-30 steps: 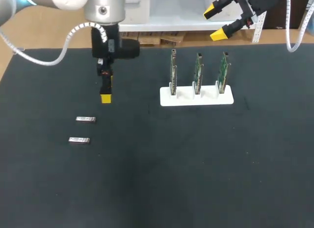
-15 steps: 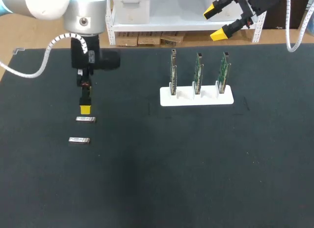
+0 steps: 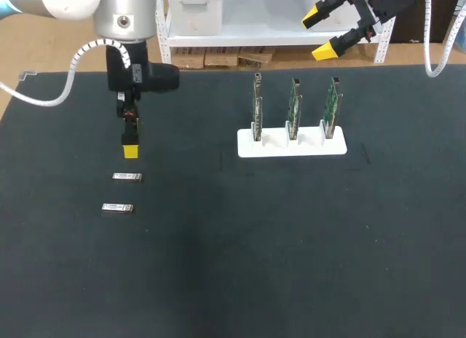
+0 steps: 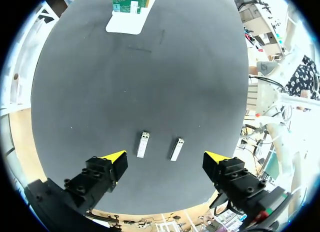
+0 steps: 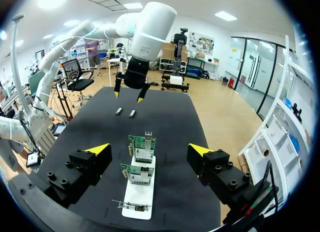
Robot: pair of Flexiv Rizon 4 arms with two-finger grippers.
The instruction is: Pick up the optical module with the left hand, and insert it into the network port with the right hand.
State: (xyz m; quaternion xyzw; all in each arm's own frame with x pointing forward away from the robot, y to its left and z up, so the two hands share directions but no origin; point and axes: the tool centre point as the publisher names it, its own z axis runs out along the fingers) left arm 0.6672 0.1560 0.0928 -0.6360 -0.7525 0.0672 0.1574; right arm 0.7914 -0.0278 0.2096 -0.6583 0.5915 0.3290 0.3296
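Note:
Two small silver optical modules lie side by side on the black mat, one [image 3: 127,178] farther and one [image 3: 117,207] nearer. My left gripper [image 3: 130,147] hangs just behind the farther module, open and holding nothing. In the left wrist view both modules [image 4: 143,144] [image 4: 176,149] lie just ahead of the open left gripper [image 4: 165,158]. Three green network cards [image 3: 294,105] stand upright in a white holder [image 3: 291,147]. My right gripper [image 3: 320,33] is open, high beyond the table's far edge. In the right wrist view the cards [image 5: 142,146] lie ahead of the right gripper [image 5: 149,150].
The black mat [image 3: 255,250] covers the whole table. The card holder stands at the back right of centre. The modules are at the left. My left arm [image 5: 145,37] shows beyond the cards in the right wrist view.
My left gripper has swung left from the table's back left to a spot over the modules, dipped toward the farther one, then pulled slightly back. The right arm has kept still.

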